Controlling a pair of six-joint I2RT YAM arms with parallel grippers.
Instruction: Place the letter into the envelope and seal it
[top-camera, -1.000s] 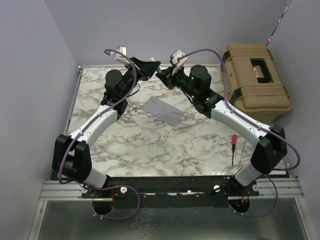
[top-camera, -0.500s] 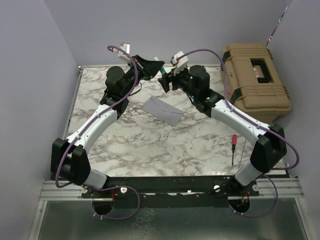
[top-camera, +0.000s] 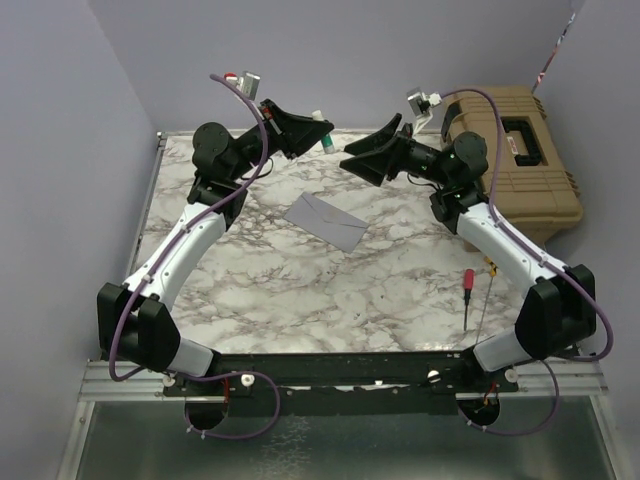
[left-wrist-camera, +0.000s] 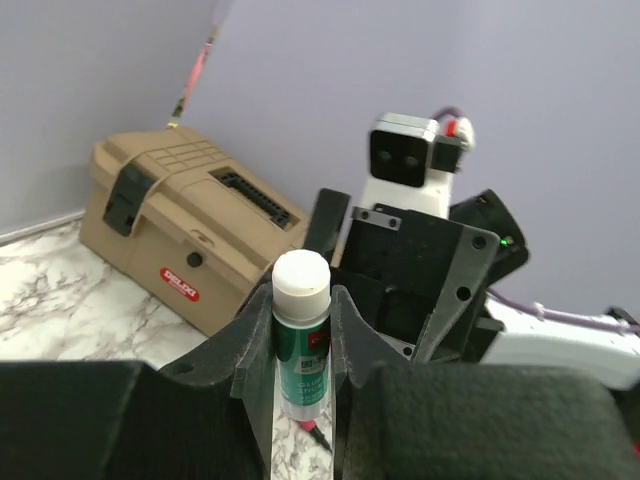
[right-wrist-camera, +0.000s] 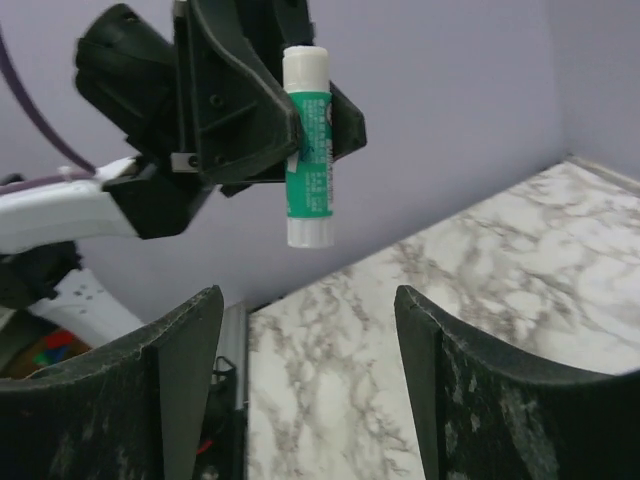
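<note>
glue stick (left-wrist-camera: 301, 345) label: unreadable | toolbox (top-camera: 515, 150) edge: behind right arm (top-camera: 500, 238)

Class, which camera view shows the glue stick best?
Right wrist: the whole glue stick shows, end to end. Left wrist shows it too, between fingers; top external shows only a speck.

Soft, even light fills all three views, apparently from overhead. Shadows beneath the arms on the marble table (top-camera: 300, 290) are faint, and nothing glares. The top view is sharp throughout. In the left wrist view the glue stick (left-wrist-camera: 301, 350) is crisp, while the left gripper (left-wrist-camera: 301, 295) blurs at its near body. The right gripper (right-wrist-camera: 307, 300) shows grainy, soft fingers (right-wrist-camera: 180, 380) in its own view.
</note>
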